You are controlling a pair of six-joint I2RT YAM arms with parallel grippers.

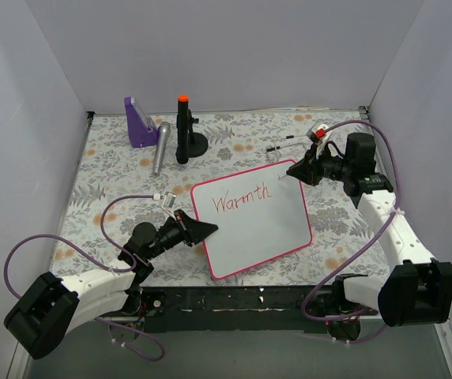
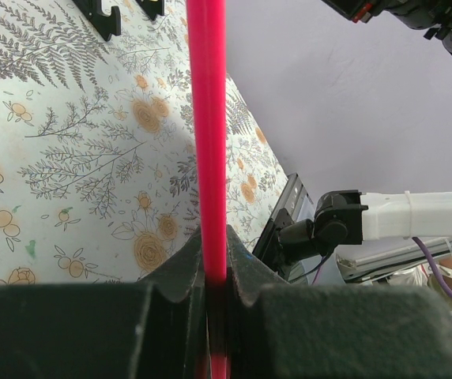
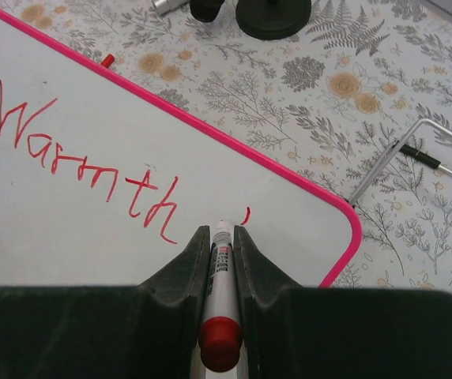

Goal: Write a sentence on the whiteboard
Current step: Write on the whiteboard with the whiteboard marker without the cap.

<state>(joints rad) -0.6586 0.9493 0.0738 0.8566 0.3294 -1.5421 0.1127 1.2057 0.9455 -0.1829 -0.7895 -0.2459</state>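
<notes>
Whiteboard (image 1: pixel 258 229), one, with a pink frame, is held up off the table near the middle of a floral table cover (image 1: pixel 115 181), a little toward 5 o'clock in the top view, and is turned so its corners point outward. The sentence (image 1: pixel 242 200) on it consists of one red handwritten word, "Warmth", running along the board's upper part, plus one small red tick just past the last letter.

Two arms reach in. The left gripper (image 1: pixel 202 229) is clenched on the board's frame at the board's 9 o'clock edge. Its wrist view shows only the pink frame edge-on between the fingers (image 2: pixel 246 264), with the white face hidden. The right gripper (image 1: pixel 293 170), at the board's 1 o'clock corner, is clamped around one marker (image 3: pixel 220 276) with a red end cap. The marker's tip touches the board beside the tick, and most of the barrel shows between the fingers.

Toward 11 o'clock stand three things: one purple stand (image 1: pixel 139 122), one silver cylinder (image 1: pixel 160 148) and one black stand (image 1: pixel 183 126) with an orange top. One thin wire frame (image 1: pixel 285 144) lies at 1 o'clock. One tiny red piece (image 3: pixel 107 60) beside the board's far edge is too small to identify
</notes>
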